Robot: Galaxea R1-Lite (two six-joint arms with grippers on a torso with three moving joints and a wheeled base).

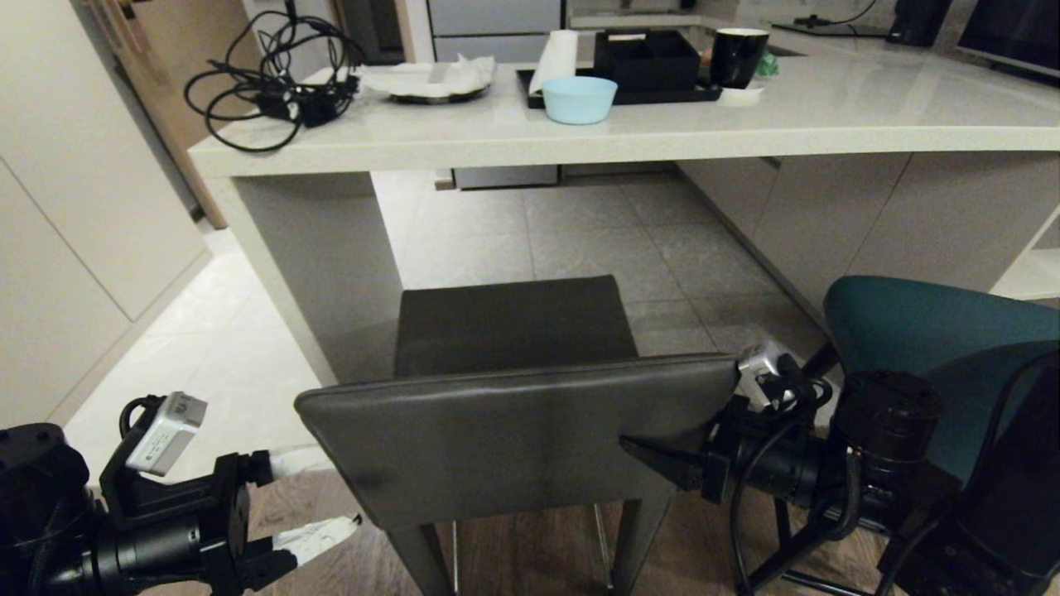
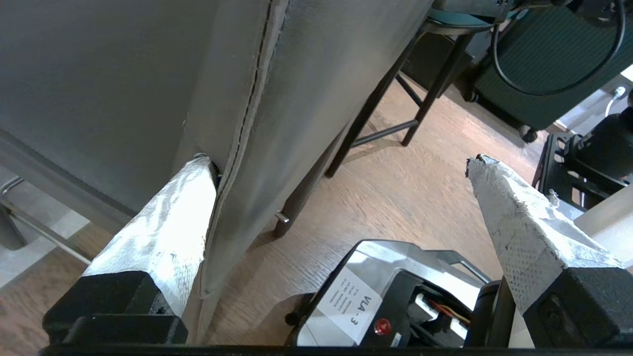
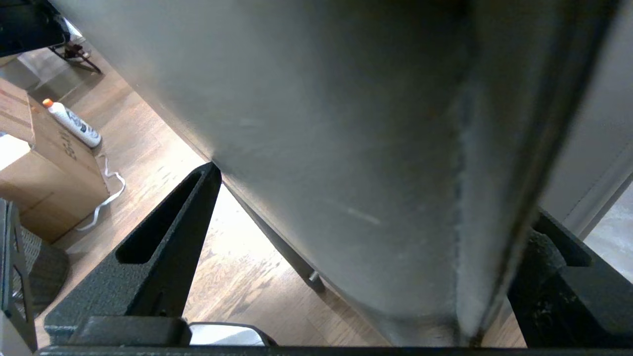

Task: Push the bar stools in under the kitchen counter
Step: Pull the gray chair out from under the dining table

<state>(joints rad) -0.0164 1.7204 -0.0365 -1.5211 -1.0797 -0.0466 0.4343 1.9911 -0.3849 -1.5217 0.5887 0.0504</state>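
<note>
Now grey stool (image 1: 513, 430) backrest between open left gripper (image 1: 319, 497), right gripper (image 1: 662, 463).

My head camera looks forward and down over the grey stool (image 1: 513, 414) to the counter (image 1: 629, 132), while both wrist cameras sit very close behind their fingers, facing that same stool's backrest (image 2: 148, 89) from its opposite edges, above the wood floor (image 3: 148, 148).

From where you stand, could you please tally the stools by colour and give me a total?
Grey stool: 1
Teal stool: 1
Total: 2
</note>
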